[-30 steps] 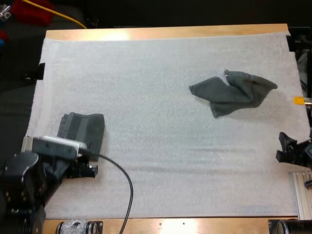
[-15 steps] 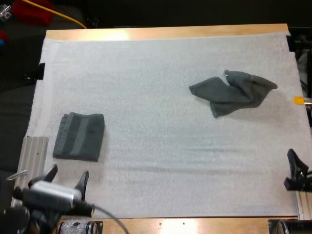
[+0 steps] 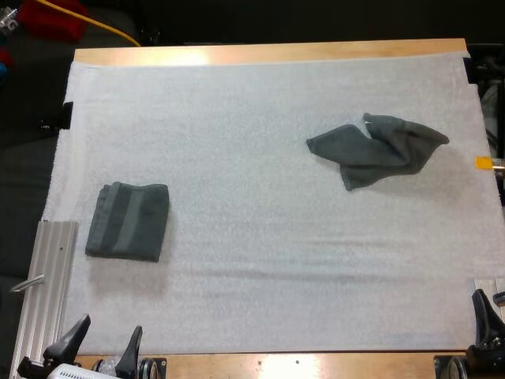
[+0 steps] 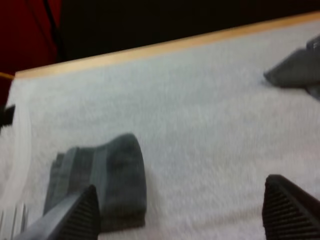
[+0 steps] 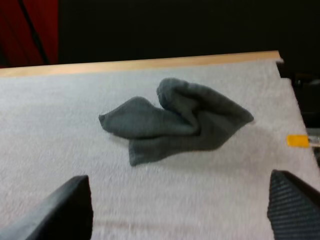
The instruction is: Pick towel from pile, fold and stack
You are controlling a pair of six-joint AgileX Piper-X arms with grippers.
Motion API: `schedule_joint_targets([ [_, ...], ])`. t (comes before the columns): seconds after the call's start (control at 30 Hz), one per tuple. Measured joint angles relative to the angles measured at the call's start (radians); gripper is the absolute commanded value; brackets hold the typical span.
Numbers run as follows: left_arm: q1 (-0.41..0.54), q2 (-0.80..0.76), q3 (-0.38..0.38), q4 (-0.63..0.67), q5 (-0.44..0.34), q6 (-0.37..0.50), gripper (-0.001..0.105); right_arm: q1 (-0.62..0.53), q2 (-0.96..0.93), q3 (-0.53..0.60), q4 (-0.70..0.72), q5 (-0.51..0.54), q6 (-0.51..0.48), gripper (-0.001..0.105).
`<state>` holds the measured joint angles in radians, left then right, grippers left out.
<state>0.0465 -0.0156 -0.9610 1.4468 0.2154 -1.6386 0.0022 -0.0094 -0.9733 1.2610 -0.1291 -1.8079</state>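
Left jaws stand wide open, nothing between them; both fingers (image 3: 75, 338) poke up at the near-left corner of the white mat (image 3: 252, 103), just off its near edge in the high view; left wrist view agrees: fingers (image 4: 80, 215) well apart, bare mat in the gap; right jaws open too; right wrist view has the fingers (image 5: 65, 210) spread wide and clear of any cloth; high view catches one right finger (image 3: 482, 309) at the mat's near-right corner; neither pair touches a towel.

folded towel (image 3: 128, 221) lies flat on the mat's left side, close to the mat's left edge, roughly midway between near and far edges; tidy rectangle, lighter band running across it; from the left wrist the folded towel (image 4: 100, 185) sits just beyond one finger, whose tip overlaps the towel's near edge in that view; crumpled towel (image 3: 377, 148) sits on the mat's right half, toward the far edge; bunched, one pointed corner aimed at the mat's centre; from the right wrist the crumpled towel (image 5: 175, 120) lies on the mat beyond the gap between the fingers; the two towels are well apart.

metal rail (image 3: 47, 292) runs along the mat's left edge by the near-left corner; wooden worktop (image 3: 268, 52) shows as a strip past the mat's far edge.
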Motion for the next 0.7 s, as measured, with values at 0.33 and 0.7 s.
schedule_joint_targets([
  [0.33, 0.0, 0.0, 0.0, 0.076, 0.001, 0.021, 0.066, 0.0, 0.0, -0.002, 0.06, 0.0, 0.007, 0.07],
  [0.7, 0.0, 0.0, 0.011, -0.112, 0.001, 0.022, 0.066, 0.0, 0.0, 0.032, -0.119, 0.0, 0.007, 0.07],
])
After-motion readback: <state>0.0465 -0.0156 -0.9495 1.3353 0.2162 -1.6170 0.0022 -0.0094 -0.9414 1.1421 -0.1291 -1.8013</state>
